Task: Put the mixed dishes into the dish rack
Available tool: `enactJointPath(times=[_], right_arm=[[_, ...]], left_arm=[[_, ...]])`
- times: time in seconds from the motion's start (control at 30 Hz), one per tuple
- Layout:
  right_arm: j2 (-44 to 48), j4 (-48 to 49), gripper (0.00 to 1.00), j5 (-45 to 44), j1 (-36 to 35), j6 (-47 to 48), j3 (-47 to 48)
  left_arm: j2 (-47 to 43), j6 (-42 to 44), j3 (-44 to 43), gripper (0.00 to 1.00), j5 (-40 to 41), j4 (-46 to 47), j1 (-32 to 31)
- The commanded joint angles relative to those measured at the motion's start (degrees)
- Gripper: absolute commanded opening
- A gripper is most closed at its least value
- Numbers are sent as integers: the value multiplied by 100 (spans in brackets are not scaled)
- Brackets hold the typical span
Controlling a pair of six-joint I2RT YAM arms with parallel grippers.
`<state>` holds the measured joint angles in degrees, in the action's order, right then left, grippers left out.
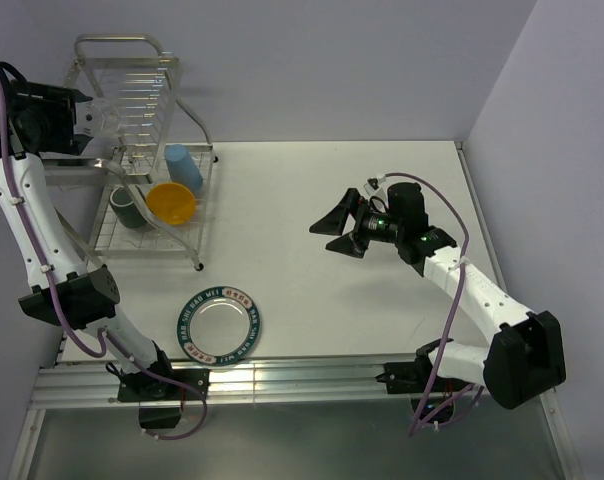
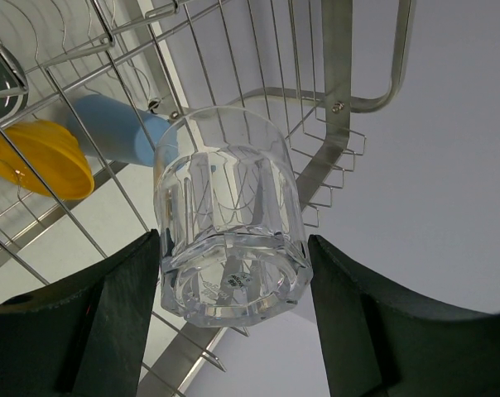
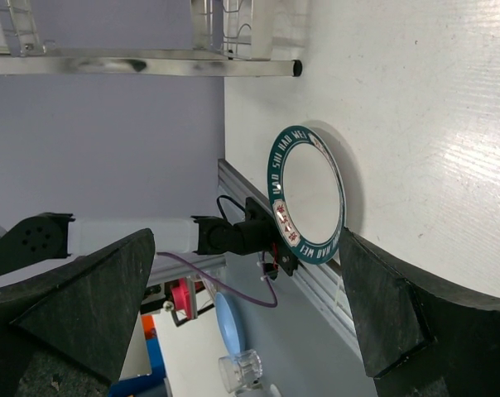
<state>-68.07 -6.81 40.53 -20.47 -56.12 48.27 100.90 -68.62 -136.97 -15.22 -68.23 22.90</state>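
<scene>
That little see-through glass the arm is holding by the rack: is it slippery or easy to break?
Probably slippery: the small clear glass has smooth, shiny walls where the left gripper pinches it between its jaws. Likely fragile if knocked against the wire dish rack. Its thick base hints at some weight.

The white-and-black left arm (image 1: 27,215) rises steeply from its base, with its wrist high at the far left. The black two-finger left end effector (image 2: 233,248) presses both fingers (image 2: 84,322) against a small clear faceted glass (image 2: 225,190). The right arm (image 1: 472,290) reaches forward and leftward over the table, and the right end effector (image 1: 322,237) is spread wide and empty.
</scene>
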Motion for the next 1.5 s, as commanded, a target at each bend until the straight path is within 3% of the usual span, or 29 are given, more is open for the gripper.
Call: enactJointPath(times=[0.0,0.03,0.07,0.1,1.1,1.47], right_arm=[[-65,233,100,42,25,39,-20],[-66,233,100,34,17,48,-2],[-74,233,100,34,25,40,7],[-101,233,100,34,25,48,16],[-338,119,100,86,34,197,253],[-426,-821,100,-414,25,1006,1078]], left_arm=[[140,24,-129,4,-51,196,-48],[149,24,-129,5,-77,196,-48],[140,7,-94,94,-95,196,-48],[132,-11,-67,99,-156,230,-48],[-27,-380,-146,99,-578,679,-110],[-88,-2,-146,99,-446,617,-40]])
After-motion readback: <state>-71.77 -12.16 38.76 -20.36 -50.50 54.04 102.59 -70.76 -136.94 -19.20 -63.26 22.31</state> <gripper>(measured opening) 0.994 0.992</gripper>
